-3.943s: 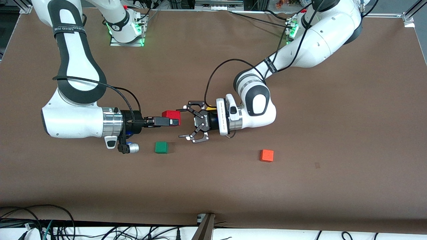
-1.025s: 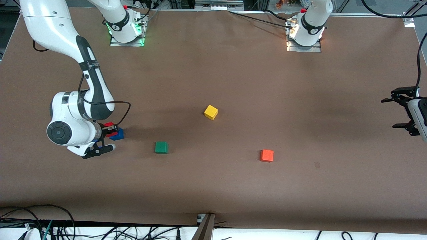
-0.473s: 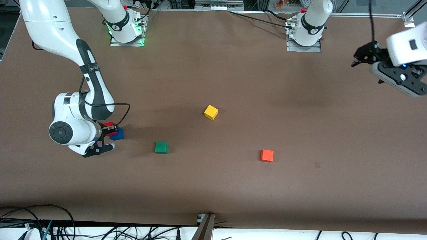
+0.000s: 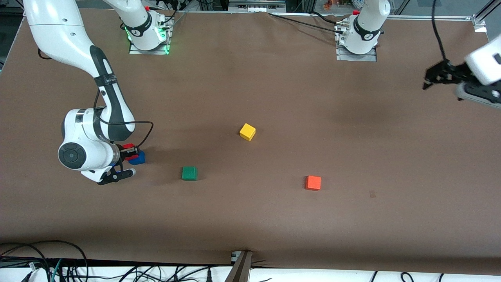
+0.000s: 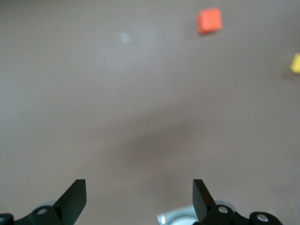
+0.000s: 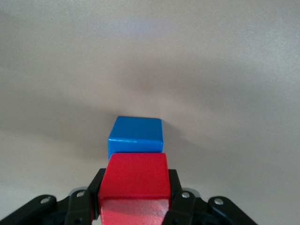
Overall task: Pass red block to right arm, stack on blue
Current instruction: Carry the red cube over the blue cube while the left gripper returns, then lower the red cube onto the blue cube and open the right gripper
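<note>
My right gripper (image 4: 131,150) is shut on the red block (image 4: 127,147) and holds it just above the blue cube (image 4: 137,158), which lies on the table at the right arm's end. In the right wrist view the red block (image 6: 134,180) sits between the black fingers (image 6: 174,187), with the blue cube (image 6: 136,134) partly covered by it. My left gripper (image 4: 434,78) is open and empty, up in the air over the table's edge at the left arm's end. Its fingertips (image 5: 77,197) stand wide apart in the left wrist view.
A green cube (image 4: 189,173) lies near the blue cube, toward the table's middle. A yellow cube (image 4: 247,131) lies in the middle. An orange cube (image 4: 313,183) lies nearer the camera; it also shows in the left wrist view (image 5: 209,20).
The right arm took the red block from the left gripper and carried it over the blue cube; it has barely moved lately. The left arm withdrew to its end of the table and keeps moving.
</note>
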Controlling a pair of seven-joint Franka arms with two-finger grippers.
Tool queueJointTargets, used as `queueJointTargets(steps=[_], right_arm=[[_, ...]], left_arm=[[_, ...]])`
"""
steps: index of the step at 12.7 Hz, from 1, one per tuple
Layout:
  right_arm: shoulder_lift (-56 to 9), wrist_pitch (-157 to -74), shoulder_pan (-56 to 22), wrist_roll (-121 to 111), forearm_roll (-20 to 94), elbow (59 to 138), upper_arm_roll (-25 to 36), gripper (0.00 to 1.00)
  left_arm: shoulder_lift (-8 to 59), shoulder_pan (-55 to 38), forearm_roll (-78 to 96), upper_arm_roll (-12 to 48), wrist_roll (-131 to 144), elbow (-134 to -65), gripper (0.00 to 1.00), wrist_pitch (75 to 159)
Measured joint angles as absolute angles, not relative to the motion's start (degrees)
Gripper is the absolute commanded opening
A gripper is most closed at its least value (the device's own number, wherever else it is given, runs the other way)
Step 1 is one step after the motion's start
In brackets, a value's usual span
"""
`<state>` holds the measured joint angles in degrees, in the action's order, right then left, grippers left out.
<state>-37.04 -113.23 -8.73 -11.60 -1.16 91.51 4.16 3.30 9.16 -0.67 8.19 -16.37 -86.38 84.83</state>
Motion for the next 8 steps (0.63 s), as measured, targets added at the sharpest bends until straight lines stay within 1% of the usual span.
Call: queueJointTargets(steps=[2,4,5,6,7,8], right_arm=[[-37.04,-113.38,-8.8,-11.59,-1.16,91.51,4.09,0.0],[-37.12,-113.67,-8.85,-11.59,-1.16,91.53,4.06,0.0],[-37.17,-113.79,-8.88,-11.59,-1.15,91.54,4.06,0.13],[-37.19,-113.84,-8.89,-11.58,-1.15,91.54,4.06,0.95],[-37.19,-113.91,-8.89,-11.56,-1.15,91.54,4.06,1.0],[-37.19,-114.02,-8.88,-11.55,-1.15,91.52,4.06,1.0]], left_arm=[[3.36,9.43,-0.67,5.85,-16.32,-87.95,1.0,88.55],[3.28,9.32,-0.67,6.1,-12.49,-88.09,1.0,89.28],[3.16,9.03,-0.67,6.27,-8.41,-88.08,1.0,89.39],[3.01,8.58,-0.67,6.4,-5.01,-88.08,1.0,89.39],[2.92,8.28,-0.67,6.57,-3.09,-88.08,1.0,89.39],[2.9,8.26,-0.67,6.69,-2.2,-88.08,1.0,89.39]])
